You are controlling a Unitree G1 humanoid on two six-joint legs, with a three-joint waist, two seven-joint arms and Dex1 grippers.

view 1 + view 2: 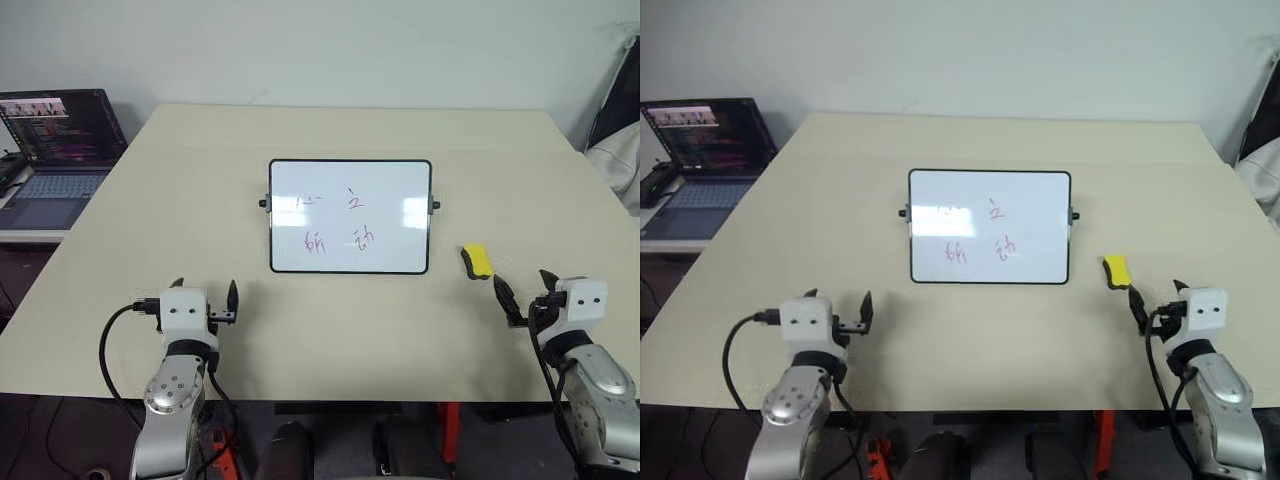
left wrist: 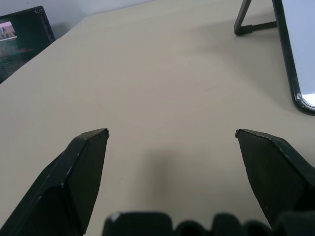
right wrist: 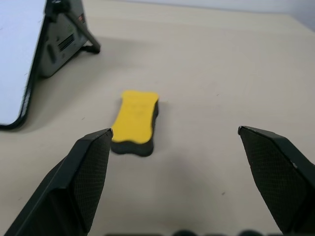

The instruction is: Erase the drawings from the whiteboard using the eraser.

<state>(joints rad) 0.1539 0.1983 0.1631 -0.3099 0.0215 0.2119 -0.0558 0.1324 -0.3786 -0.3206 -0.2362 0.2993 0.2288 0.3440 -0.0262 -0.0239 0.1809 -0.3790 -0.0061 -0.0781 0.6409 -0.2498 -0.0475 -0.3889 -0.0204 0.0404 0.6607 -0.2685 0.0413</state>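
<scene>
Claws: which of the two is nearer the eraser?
The right claw, open just short of the eraser. The left claw sits across the table, beyond the whiteboard.

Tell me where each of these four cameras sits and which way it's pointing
Left and right eye views: on the head, looking forward and down over the table, the whiteboard, the eraser and a laptop; both arms show, with the left tool and the right tool.
Left wrist view: on the left wrist, looking along its open fingers over bare tabletop to the whiteboard's edge.
Right wrist view: on the right wrist, looking between its open fingers at the eraser.
Both wrist views share the whiteboard.
</scene>
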